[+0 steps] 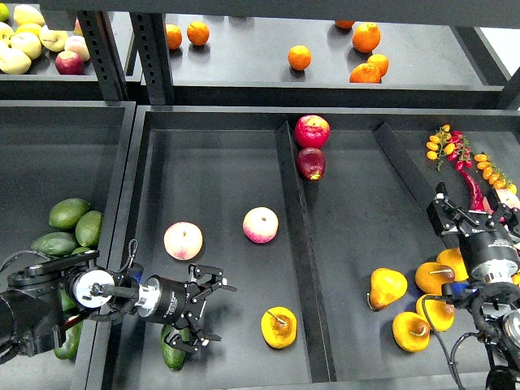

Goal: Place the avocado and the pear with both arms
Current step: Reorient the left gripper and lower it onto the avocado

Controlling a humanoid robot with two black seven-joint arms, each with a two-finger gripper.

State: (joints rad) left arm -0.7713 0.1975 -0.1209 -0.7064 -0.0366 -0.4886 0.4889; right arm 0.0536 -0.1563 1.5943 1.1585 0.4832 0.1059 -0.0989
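Note:
A dark green avocado lies at the front of the middle tray's left compartment. My left gripper hovers just over it, open and empty, fingers pointing right. A golden pear with a brown stem lies in the same compartment, a little right of the left gripper and apart from it. My right gripper is open and empty at the right, above a group of several more pears.
Two pink-yellow round fruits lie farther back in the left compartment, and two red apples beyond the divider. More avocados fill the left tray. Small tomatoes and chillies lie at the right. Oranges are on the back shelf.

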